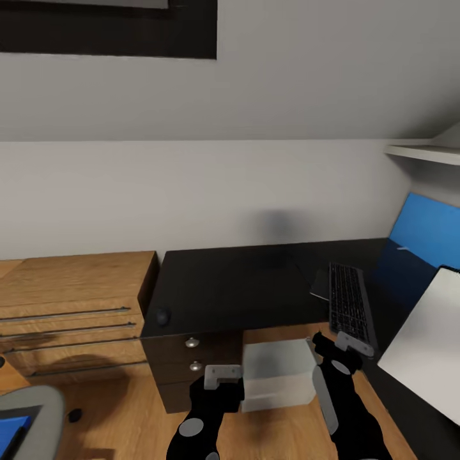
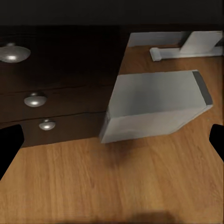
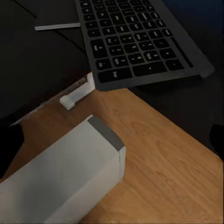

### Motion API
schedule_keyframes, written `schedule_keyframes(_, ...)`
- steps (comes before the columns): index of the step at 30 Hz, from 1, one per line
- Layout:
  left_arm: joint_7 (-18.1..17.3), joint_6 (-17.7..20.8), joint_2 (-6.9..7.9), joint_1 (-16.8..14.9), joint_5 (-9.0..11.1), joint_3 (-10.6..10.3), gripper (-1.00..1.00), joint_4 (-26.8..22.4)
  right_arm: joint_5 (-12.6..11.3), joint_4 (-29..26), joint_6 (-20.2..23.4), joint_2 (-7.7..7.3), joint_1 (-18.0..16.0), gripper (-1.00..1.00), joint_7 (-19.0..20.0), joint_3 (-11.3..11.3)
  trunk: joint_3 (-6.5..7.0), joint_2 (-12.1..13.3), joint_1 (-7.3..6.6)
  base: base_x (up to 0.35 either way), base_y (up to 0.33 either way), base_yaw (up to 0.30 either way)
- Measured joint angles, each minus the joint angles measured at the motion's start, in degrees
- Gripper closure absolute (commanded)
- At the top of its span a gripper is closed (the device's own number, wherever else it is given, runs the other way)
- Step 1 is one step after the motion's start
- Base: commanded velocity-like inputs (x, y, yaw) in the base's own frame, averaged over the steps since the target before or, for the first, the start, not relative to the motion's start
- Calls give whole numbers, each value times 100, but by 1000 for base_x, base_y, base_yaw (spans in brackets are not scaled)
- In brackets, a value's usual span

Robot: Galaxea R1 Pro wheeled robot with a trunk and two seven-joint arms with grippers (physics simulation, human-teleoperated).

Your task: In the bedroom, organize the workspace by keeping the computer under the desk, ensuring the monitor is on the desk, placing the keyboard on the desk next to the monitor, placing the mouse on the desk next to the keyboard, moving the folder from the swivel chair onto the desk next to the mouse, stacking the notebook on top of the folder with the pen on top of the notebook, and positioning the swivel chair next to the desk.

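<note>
Hovering high over the oak floor, both grippers sit just short of the computer [image 1: 276, 378], which stands in the opening under the desk [image 1: 243, 287]. The left gripper [image 1: 223, 375] faces the tower's near left side, its dark fingertips far apart at the edges of its wrist view, so it is spread wide and empty. The right gripper [image 1: 345, 345] hangs above the tower's right end, higher than the desk top; I cannot tell how wide its fingers stand.

The tower looks rigid, smooth-sided and probably the heaviest thing here, too broad for one pinch; I would judge it best pushed or squeezed between both arms on its flat flanks.

Just beyond the right gripper lies the keyboard [image 3: 135, 39], overhanging the desk edge. It seems light, stiff and thin, best taken across a long edge. Beside it, further back, rests what seems to be the notebook [image 1: 319, 284].

Beyond the left gripper and off to its left, the mouse [image 1: 163, 315] sits near the desk's front corner: small, rounded, likely slippery, needing a grip across its sides. The monitor [image 1: 425, 332] leans at the far right.
</note>
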Motion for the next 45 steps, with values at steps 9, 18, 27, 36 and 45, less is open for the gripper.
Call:
schedule_keyframes(9,22,-3,0,1,-2,-1,-100,0,-93,28,-6,8,-1,-100,93,0,-21,0,-1,-18,91,-138)
schedule_keyframes(18,43,-13,0,3,-9,-14,-100,-5,-767,27,-23,-8,-1,-100,222,-2,-23,0,-1,-1,7,-11)
schedule_keyframes(27,30,-20,0,2,-11,3,-100,-205,-932,80,-30,-17,-1,-100,254,-24,-23,0,-1,0,0,0)
schedule_keyframes(36,21,-22,0,2,-10,4,-100,-257,-1211,227,14,-34,-1,-100,956,-75,-23,0,-1,0,0,0)
schedule_keyframes(45,18,-22,0,1,-10,3,-100,-271,-2654,264,1,-100,-1,-100,1340,-275,-23,0,-1,0,0,0)
